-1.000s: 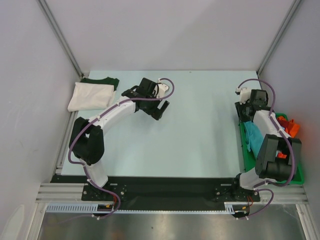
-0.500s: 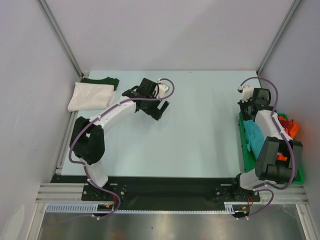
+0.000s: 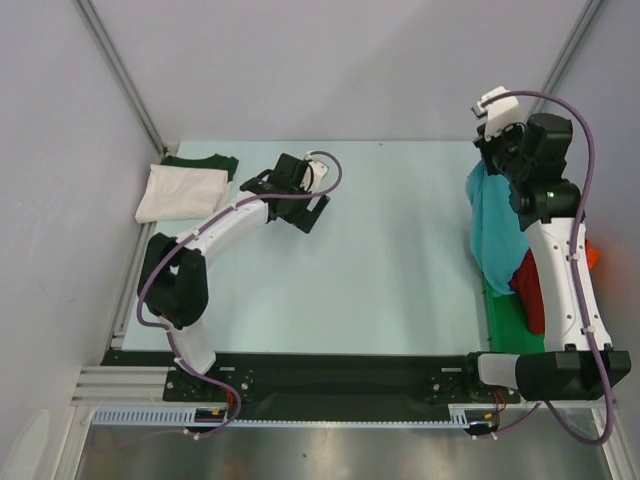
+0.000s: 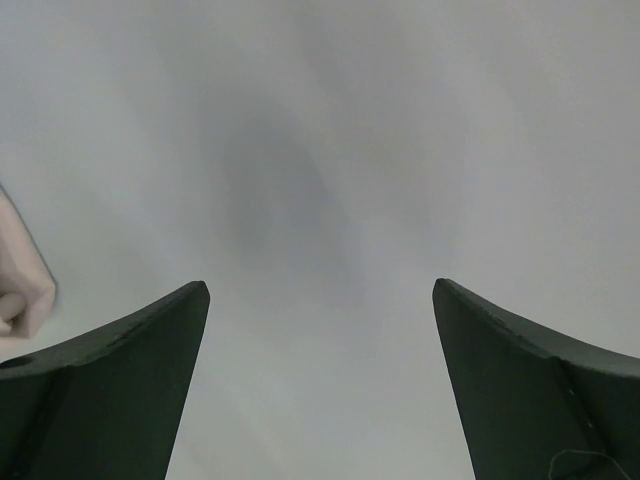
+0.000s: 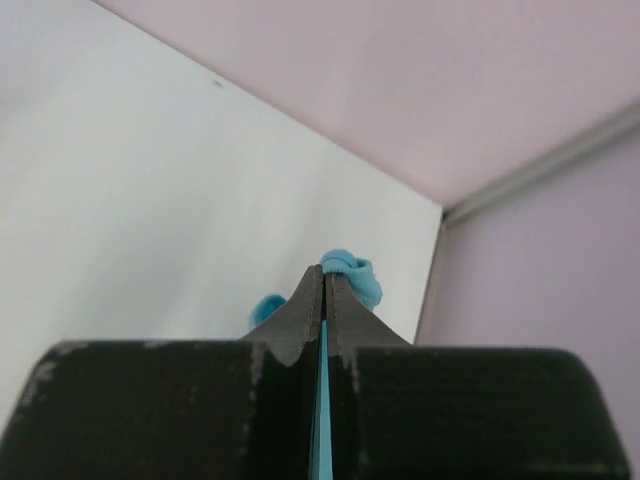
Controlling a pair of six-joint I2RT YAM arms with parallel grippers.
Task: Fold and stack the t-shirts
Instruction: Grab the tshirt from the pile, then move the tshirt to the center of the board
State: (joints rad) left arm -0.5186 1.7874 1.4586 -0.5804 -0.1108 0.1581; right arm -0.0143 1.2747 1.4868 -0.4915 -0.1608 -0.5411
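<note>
My right gripper [image 3: 492,150] is raised at the back right, shut on the turquoise t-shirt [image 3: 490,228], which hangs down from it over the tray's far end. In the right wrist view a turquoise fold [image 5: 352,272] pokes out past the closed fingertips of the right gripper [image 5: 326,272]. A red t-shirt [image 3: 530,285] hangs beside the right arm, and a bit of orange t-shirt [image 3: 592,256] shows behind it. A folded white t-shirt [image 3: 180,191] lies on a dark green t-shirt [image 3: 203,160] at the back left. My left gripper [image 3: 312,215] hovers open over mid-table; the left gripper [image 4: 320,290] holds nothing.
A flat green tray [image 3: 510,318] lies along the right edge of the table, partly hidden by the right arm and the hanging shirts. Metal frame posts [image 3: 120,70] rise at the back corners, with plain walls behind.
The right gripper closed on the turquoise t-shirt in the tray and lifted it up and back, and the red t-shirt came up too. The left arm barely shifted.
</note>
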